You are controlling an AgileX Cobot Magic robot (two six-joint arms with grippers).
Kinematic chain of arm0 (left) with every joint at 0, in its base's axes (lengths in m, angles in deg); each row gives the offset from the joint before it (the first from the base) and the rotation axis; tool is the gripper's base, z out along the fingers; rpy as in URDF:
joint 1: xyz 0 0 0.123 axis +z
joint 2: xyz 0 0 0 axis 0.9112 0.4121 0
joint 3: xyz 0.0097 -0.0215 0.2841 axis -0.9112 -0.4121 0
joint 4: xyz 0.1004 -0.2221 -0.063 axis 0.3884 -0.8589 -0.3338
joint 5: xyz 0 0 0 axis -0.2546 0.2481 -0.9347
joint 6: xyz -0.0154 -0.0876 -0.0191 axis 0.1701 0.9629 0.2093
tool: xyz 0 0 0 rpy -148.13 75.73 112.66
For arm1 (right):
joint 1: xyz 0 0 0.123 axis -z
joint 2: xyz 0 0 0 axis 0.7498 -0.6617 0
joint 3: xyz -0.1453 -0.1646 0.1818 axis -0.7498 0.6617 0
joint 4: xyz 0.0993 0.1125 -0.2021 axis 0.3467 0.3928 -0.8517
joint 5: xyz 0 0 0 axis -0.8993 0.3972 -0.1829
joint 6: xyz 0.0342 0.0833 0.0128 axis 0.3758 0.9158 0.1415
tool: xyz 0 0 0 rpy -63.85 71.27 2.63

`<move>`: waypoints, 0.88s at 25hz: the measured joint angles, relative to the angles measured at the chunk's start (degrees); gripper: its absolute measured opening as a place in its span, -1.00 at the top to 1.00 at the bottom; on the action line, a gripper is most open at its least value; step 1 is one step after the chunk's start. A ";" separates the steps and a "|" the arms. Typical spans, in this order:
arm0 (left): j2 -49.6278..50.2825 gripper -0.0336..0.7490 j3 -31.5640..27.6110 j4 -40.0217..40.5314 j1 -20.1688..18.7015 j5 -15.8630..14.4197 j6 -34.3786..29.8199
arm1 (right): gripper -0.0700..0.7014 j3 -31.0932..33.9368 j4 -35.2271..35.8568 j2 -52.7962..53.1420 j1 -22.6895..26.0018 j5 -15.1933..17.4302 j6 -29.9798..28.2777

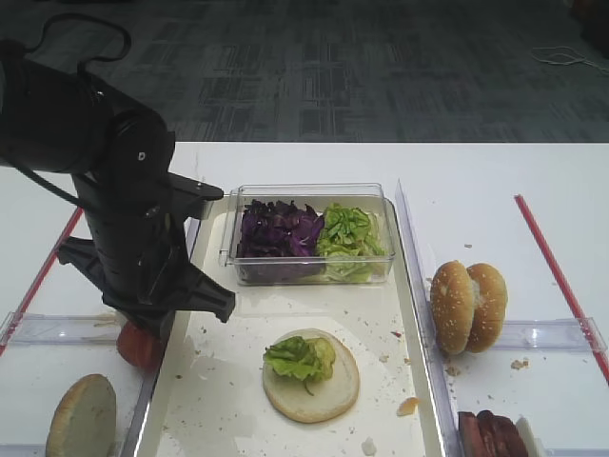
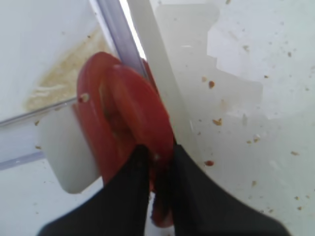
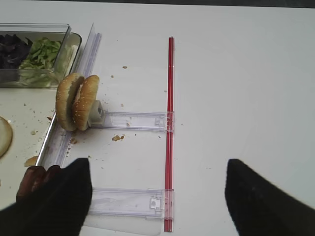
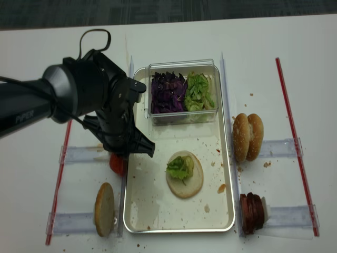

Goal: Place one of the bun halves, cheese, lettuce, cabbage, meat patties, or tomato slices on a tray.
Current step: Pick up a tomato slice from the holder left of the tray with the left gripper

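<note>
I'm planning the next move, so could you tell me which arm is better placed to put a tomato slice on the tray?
Left. Its gripper is already pinching the tomato slices just outside the tray rim. The right gripper is open, beyond the tray's right side.

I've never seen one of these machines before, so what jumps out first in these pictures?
The big black left arm, bent over the tray's left edge, its left gripper pinching upright red tomato slices just outside the rim. In the tray's middle lies a bun half topped with lettuce, behind it a clear box of purple cabbage and more green shreds.
</note>
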 joint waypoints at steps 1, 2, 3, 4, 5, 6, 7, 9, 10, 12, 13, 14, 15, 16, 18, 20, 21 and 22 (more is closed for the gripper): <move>0.00 0.69 0.00 0.08 0.00 0.00 0.00 | -0.71 0.00 0.00 0.00 0.00 0.00 0.00; 0.00 0.75 0.00 0.08 0.00 0.00 0.00 | -0.71 0.00 0.00 0.00 0.00 -0.12 0.00; 0.00 0.78 0.00 0.08 0.00 0.00 0.00 | -0.71 0.00 0.00 0.00 0.00 -0.12 0.00; 0.00 0.81 0.00 0.08 0.00 0.00 0.00 | -0.71 0.00 0.00 0.00 0.00 -0.12 0.00; 0.00 0.83 0.00 0.12 0.00 0.00 0.00 | -0.71 0.00 0.00 0.00 0.00 -0.12 0.00; 0.00 0.84 0.00 0.22 0.00 0.00 0.00 | -0.71 0.00 0.00 0.00 0.00 -0.12 0.00; 0.00 0.85 0.00 0.33 0.00 0.00 0.00 | -0.71 0.00 0.00 0.00 0.00 -0.12 0.00; 0.00 0.85 0.00 0.46 0.00 0.00 0.00 | -0.71 0.00 0.00 0.00 0.00 -0.12 0.00; 0.00 0.85 0.00 0.55 0.00 0.00 0.00 | -0.71 0.00 0.00 0.00 0.00 -0.12 0.00; 0.00 0.85 0.00 0.55 0.00 0.00 0.00 | -0.71 0.00 0.00 0.00 0.00 -0.12 0.00; 0.00 0.85 0.00 0.55 0.00 0.00 0.00 | -0.71 0.00 0.00 0.00 0.00 -0.12 0.00; 0.00 0.85 0.00 0.55 0.00 0.00 0.00 | -0.71 0.00 0.00 0.00 0.00 -0.12 0.00; 0.00 0.85 0.00 0.55 0.00 0.00 0.00 | -0.71 0.00 0.00 0.00 0.00 -0.12 0.00; 0.00 0.85 0.00 0.55 0.00 0.00 0.00 | -0.71 0.00 0.00 0.00 0.00 -0.12 0.00; -0.65 0.85 0.00 0.55 0.00 0.00 0.00 | -0.71 0.00 0.00 0.00 0.00 -0.12 0.00; -2.05 0.85 0.00 0.67 0.00 0.00 0.00 | -0.71 0.00 0.00 0.00 0.00 -0.12 0.00; -2.98 0.85 0.11 0.67 0.00 0.00 0.00 | -0.71 0.00 0.00 0.00 0.00 -0.12 0.00; -3.91 0.85 0.25 0.67 0.00 0.00 0.00 | -0.71 0.00 0.00 0.00 0.00 -0.12 0.00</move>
